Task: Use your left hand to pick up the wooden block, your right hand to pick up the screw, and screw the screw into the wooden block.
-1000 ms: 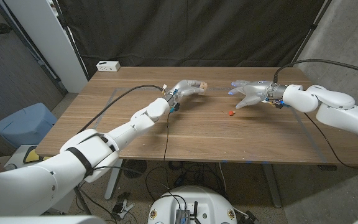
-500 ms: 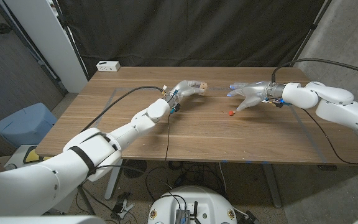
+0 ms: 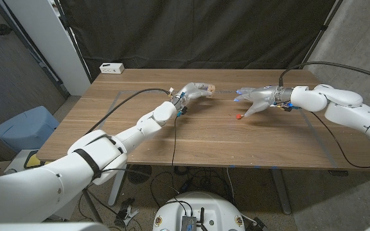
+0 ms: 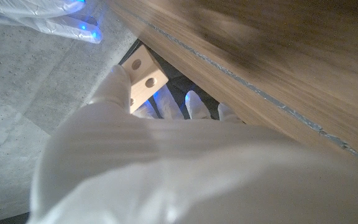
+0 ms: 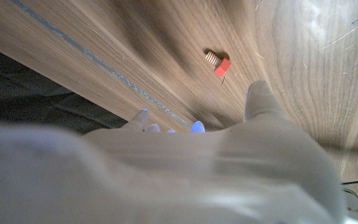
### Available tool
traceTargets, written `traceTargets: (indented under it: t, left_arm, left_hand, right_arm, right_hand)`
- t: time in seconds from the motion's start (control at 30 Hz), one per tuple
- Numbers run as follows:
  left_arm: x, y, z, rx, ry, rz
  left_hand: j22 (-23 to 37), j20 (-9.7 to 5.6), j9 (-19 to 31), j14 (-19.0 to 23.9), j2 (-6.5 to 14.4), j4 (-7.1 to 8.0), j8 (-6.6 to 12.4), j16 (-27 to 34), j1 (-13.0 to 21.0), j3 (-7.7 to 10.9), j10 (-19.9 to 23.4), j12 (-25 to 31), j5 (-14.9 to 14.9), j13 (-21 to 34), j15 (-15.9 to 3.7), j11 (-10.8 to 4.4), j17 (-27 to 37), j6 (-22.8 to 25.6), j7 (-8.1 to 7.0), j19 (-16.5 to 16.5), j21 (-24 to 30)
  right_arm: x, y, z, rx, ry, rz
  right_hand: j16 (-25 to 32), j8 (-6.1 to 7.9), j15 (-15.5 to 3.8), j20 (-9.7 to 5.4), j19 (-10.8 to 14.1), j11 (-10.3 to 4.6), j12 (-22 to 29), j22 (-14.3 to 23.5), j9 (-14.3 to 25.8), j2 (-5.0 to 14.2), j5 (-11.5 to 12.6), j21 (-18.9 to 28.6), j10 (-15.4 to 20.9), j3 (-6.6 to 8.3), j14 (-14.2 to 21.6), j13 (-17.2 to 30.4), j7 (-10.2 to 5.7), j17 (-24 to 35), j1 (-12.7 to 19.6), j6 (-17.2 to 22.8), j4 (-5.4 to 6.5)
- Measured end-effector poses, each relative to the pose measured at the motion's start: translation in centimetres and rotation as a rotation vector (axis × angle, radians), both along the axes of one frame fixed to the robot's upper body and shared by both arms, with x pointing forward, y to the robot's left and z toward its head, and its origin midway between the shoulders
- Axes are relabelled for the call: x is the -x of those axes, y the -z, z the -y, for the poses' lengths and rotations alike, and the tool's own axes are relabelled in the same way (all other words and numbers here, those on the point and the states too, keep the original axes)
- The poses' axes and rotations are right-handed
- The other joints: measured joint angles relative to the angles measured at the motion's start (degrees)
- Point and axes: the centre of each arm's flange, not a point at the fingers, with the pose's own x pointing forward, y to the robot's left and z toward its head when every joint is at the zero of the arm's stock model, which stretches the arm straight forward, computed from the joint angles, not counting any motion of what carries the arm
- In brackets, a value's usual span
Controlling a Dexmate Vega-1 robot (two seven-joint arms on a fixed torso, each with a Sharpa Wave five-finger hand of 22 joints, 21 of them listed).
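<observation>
Head view: left hand (image 3: 194, 90) is out over the far middle of the table (image 3: 146, 151), its fingers curled around the block (image 3: 211, 88), a small pale piece that peeks out at the fingertips. Right hand (image 3: 254, 101) is near it, fingers spread and holding nothing, its tips toward the left hand. The screw (image 3: 239, 117), red-headed, lies on the wood just in front of the right hand, below its fingertips and apart from them. A white box (image 3: 112, 67) sits at the far left corner. A black cable (image 3: 133, 97) runs along the left arm, another along the right.

Left wrist view: block (image 4: 143, 78) is pinched between the hand's (image 4: 166, 155) thumb and fingers, two round holes showing on its face. The other hand's fingertips (image 4: 79, 25), glowing blue, are close by.

Right wrist view: screw (image 5: 219, 63) lies alone on the table (image 5: 303, 74), pale threaded shank and red head, just beyond the thumb tip of the hand (image 5: 185, 162) and not touching it. The fingers are apart and hold nothing.
</observation>
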Motion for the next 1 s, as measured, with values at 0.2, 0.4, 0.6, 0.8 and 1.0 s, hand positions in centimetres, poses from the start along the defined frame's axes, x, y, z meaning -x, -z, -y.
traceTargets:
  t: [0.2, 0.4, 0.6, 0.8, 1.0]
  left_arm:
    - [0.2, 0.0, 0.1, -0.002, 0.002, 0.0]
    - [0.3, 0.2, 0.2, -0.006, 0.0, -0.001]
    - [0.4, 0.3, 0.2, -0.004, -0.003, -0.001]
    - [0.5, 0.3, 0.2, -0.005, -0.005, 0.0]
    - [0.6, 0.5, 0.2, -0.005, -0.008, -0.002]
  left_hand:
    - [0.0, 0.0, 0.0, 0.0, 0.0, -0.01, 0.01, 0.0, 0.0, -0.01, 0.0, 0.0, 0.0, 0.0, 0.0, 0.0, 0.0, 0.0, 0.0, 0.0, 0.0]
    - [0.0, 0.0, -0.2, 0.0, 0.0, -0.01, 0.01, 0.0, 0.0, -0.01, 0.0, 0.0, 0.0, 0.0, 0.0, 0.0, 0.0, 0.0, -0.01, 0.0, 0.0]
    - [0.0, 0.0, -0.2, 0.0, 0.0, -0.01, 0.0, 0.0, 0.0, -0.01, 0.0, 0.0, 0.0, 0.0, 0.0, 0.0, 0.0, 0.0, -0.04, 0.0, 0.0]
    - [0.0, 0.0, -0.3, 0.0, 0.2, -0.02, -0.02, 0.0, -0.2, -0.02, 0.0, 0.0, 0.0, 0.0, 0.0, 0.0, 0.0, 0.2, -0.27, 0.0, 0.0]
    - [0.0, 0.0, -0.3, 0.0, 0.2, -0.08, -0.06, 0.0, -0.2, -0.07, 0.0, 0.0, 0.0, -0.3, 0.0, 0.0, 0.0, 0.2, -0.27, 0.0, 0.0]
  right_arm:
    - [-0.4, 0.1, -0.2, 0.013, -0.007, -0.001]
    - [-0.8, 0.3, -0.3, 0.029, -0.014, 0.0]
    - [-1.2, 0.7, -0.2, 0.037, -0.022, -0.002]
    - [-1.5, 1.0, -0.1, 0.039, -0.028, -0.004]
    - [-1.7, 1.6, 0.0, 0.037, -0.036, -0.007]
  right_hand:
    - [0.0, 0.01, 0.0, 0.0, 0.0, 0.0, 0.0, 0.0, 0.0, 0.0, 0.0, 0.0, 0.0, -0.07, 0.0, 0.0, 0.0, 0.0, 0.0, 0.0, 0.07]
    - [0.0, 0.15, -0.01, 0.0, 0.0, -0.01, 0.3, 0.0, 0.0, 0.0, 0.0, 0.0, 0.0, -0.07, 0.0, 0.0, 0.0, 0.0, 0.0, 0.0, 0.07]
    - [0.3, 0.26, -0.01, -0.32, 0.3, -0.01, 0.3, 0.0, 0.3, 0.01, 0.0, 0.0, 0.0, -0.07, 0.0, 0.0, -0.03, 0.0, 0.0, 0.0, 0.07]
    - [0.3, 0.7, -0.01, -0.63, 0.6, -0.01, 0.3, 0.0, 0.3, 0.01, 0.0, 0.3, 0.0, -0.07, 0.0, 0.0, 0.0, 0.0, 0.0, 0.4, 0.07]
    - [0.3, 0.75, -0.01, -0.95, 1.0, -0.01, 0.3, 0.0, 0.3, 0.01, 0.0, 0.3, 0.0, -0.07, 0.0, 0.0, -0.31, 0.0, 0.0, 0.8, 0.07]
